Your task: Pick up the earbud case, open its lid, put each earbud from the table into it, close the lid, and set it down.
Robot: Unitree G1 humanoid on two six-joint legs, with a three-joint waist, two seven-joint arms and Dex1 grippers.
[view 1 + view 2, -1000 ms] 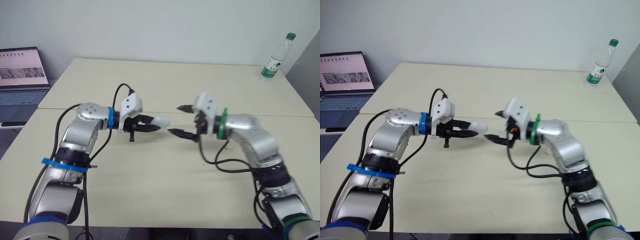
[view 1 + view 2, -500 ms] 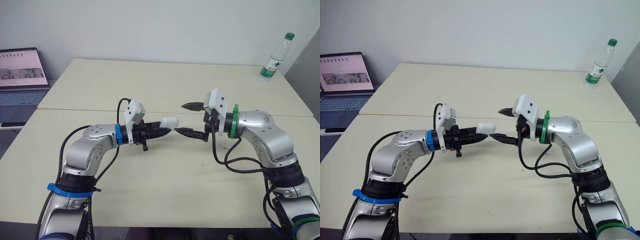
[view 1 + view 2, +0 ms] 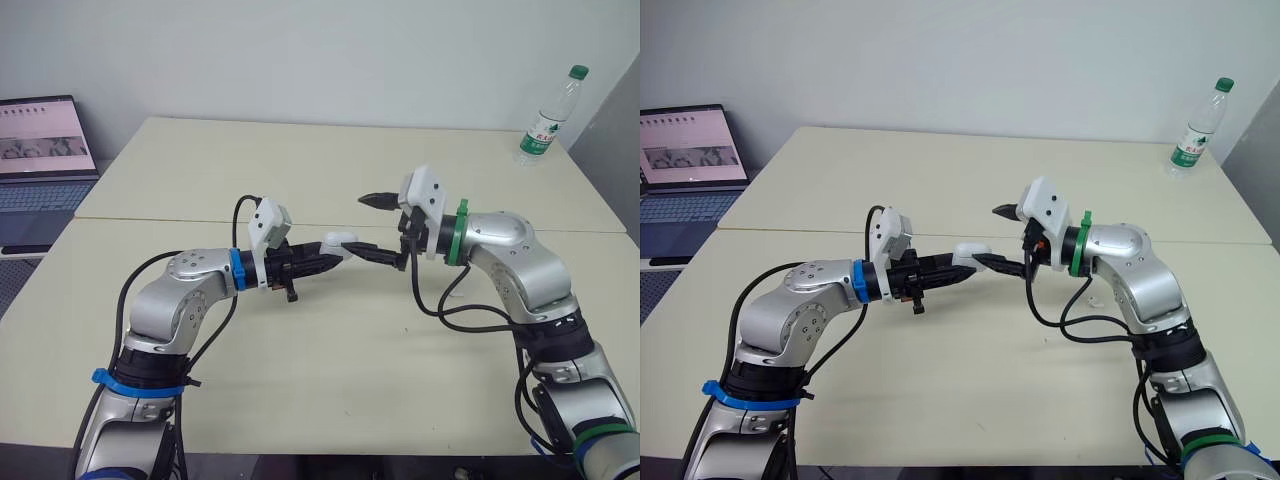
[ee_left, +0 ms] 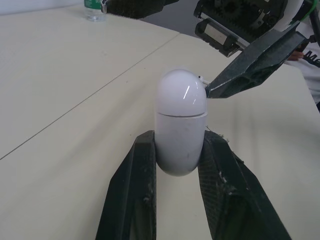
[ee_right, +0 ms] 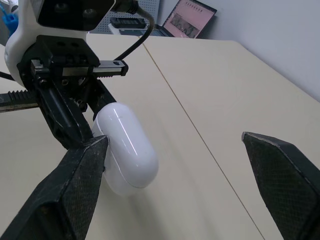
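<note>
My left fingers (image 4: 136, 192) pinch the lower half of the earbud case (image 4: 180, 140), its lid (image 4: 181, 92) shut, held up off the surface (image 3: 330, 375). My right fingers (image 5: 80, 182) are spread wide. One tip touches the lid by the seam, and the other is well apart.

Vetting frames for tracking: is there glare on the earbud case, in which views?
Left wrist view: a thin bright streak on the earbud case, on its lid; right wrist view: a fainter streak along its side; left eye view: none discernible.
</note>
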